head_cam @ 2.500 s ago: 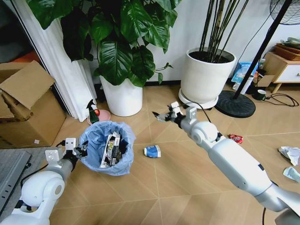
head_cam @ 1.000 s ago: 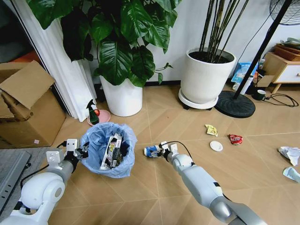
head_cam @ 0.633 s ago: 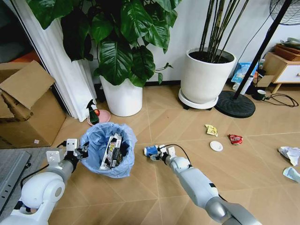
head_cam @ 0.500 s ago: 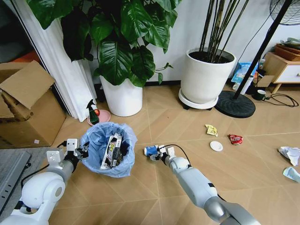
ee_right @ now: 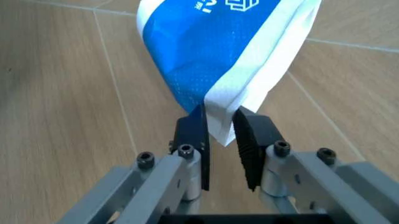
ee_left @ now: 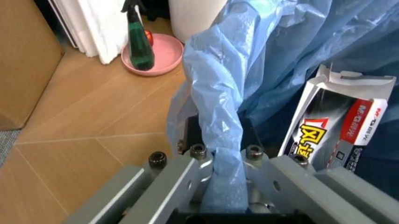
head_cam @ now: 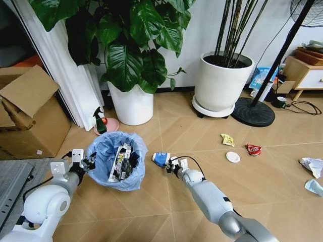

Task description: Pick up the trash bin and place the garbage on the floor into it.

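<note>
The trash bin, dark with a light-blue bag, stands on the floor at front left with a black-and-white box inside. My left gripper is shut on its bag-covered rim; my left gripper pinches the blue plastic. Just right of the bin, my right gripper is shut on a blue-white wrapper. The right wrist view has that wrapper clamped between the pads of my right gripper. More garbage lies farther right: a yellow wrapper, a white lid, a red wrapper and tissues.
Two big white plant pots stand behind. A cardboard box sits at far left, with a green spray bottle on a pink dish beside a curtain. A fan base and cables lie at right.
My right arm came down to the blue-white wrapper and closed on it. The wrapper now sits slightly higher and closer to the bin. The left arm and bin have stayed put.
</note>
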{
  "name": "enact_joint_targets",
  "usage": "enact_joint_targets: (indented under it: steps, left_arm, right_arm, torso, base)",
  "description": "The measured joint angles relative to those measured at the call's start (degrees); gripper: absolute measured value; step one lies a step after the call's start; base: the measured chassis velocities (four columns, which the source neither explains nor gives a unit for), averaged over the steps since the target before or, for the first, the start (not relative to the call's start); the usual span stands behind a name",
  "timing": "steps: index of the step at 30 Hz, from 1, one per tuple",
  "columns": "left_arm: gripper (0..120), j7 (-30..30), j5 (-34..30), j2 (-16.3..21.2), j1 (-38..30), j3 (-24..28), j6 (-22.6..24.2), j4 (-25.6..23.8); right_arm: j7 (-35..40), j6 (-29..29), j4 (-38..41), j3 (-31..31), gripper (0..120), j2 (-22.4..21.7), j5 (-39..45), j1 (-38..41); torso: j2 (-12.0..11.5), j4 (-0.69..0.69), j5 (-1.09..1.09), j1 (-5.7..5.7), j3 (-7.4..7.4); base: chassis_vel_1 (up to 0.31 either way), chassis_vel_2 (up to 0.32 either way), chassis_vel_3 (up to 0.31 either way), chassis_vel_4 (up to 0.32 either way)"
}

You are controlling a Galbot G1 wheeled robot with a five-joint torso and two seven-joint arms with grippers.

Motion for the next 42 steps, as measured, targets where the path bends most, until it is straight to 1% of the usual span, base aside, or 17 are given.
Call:
enact_joint_targets:
  steps: [1,4,7,13,20,29,31,33,34,37,38,42]
  left_arm:
    - [0,0.0,0.0,0.0,0.0,0.0,0.0,0.0]
    - [0,0.0,0.0,0.0,0.0,-0.1,0.0,0.0]
    - [0,0.0,0.0,0.0,0.0,-0.1,0.0,0.0]
    - [0,0.0,0.0,0.0,0.1,-0.3,0.0,-0.1]
    - [0,0.0,-0.1,0.1,0.0,-0.3,-0.1,-0.2]
    - [0,0.0,0.0,-0.1,0.0,-0.2,-0.1,-0.3]
    - [0,0.1,0.0,-0.2,0.2,-0.1,-0.1,-0.4]
    - [0,0.1,0.1,-0.2,0.3,-0.1,-0.1,-0.5]
    - [0,0.1,0.1,-0.2,0.3,-0.1,-0.1,-0.5]
    - [0,0.1,0.1,-0.1,0.4,-0.2,-0.1,-0.5]
    - [0,0.1,0.1,-0.1,0.4,-0.2,-0.1,-0.5]
    - [0,0.1,0.1,0.0,0.5,-0.1,0.1,-0.6]
  right_arm:
    - [0.0,0.0,0.0,0.0,15,0.0,0.0,0.0]
    - [0.0,0.1,0.1,0.1,6,0.0,-0.1,-0.1]
    - [0.0,0.1,0.1,0.1,5,0.0,-0.1,-0.1]
    - [-0.3,0.3,0.0,0.2,0,0.1,-0.4,-0.1]
    - [-0.3,0.6,1.2,0.7,0,-0.3,-0.7,-0.6]
    - [0.0,0.6,6.3,1.6,0,-2.5,0.0,-1.6]
    - [0.2,0.5,9.7,1.8,0,-3.7,1.0,-1.8]
    - [0.7,-0.1,14.0,1.2,0,-5.3,3.9,-2.1]
    - [0.7,-0.1,14.0,1.2,0,-5.3,3.9,-2.1]
    - [1.0,-1.1,22.7,-0.7,0,-8.6,9.3,-2.2]
    - [1.0,-1.1,22.7,-0.7,0,-8.6,9.3,-2.2]
    - [1.0,-2.3,32.9,-2.3,0,-12.3,13.9,-1.0]
  torso:
    - [0.0,0.00,0.00,0.00,0.00]
    - [0.0,0.00,0.00,0.00,0.00]
    - [0.0,0.00,0.00,0.00,0.00]
    - [0.0,0.00,0.00,0.00,0.00]
    - [0.0,0.00,0.00,0.00,0.00]
    - [0.0,0.00,0.01,0.00,0.00]
    - [0.0,0.00,0.01,0.00,0.00]
    - [0.0,0.01,0.01,0.00,0.00]
    - [0.0,0.01,0.01,0.00,0.00]
    - [0.0,0.00,0.01,0.00,0.00]
    - [0.0,0.00,0.01,0.00,0.00]
    - [0.0,0.01,0.00,0.00,0.00]
  base:
    - [0.000,0.000,0.000,0.000]
    - [0.000,0.000,0.000,0.000]
    - [0.000,0.000,0.000,0.000]
    - [0.000,0.000,0.000,0.000]
    - [0.000,0.000,0.000,0.000]
    - [0.000,0.000,0.000,0.000]
    - [0.000,0.000,0.000,0.000]
    - [0.000,0.000,0.000,0.000]
    - [0.000,0.000,0.000,0.000]
    - [0.000,0.000,0.000,0.000]
    - [0.000,0.000,0.000,0.000]
    - [0.000,0.000,0.000,0.000]
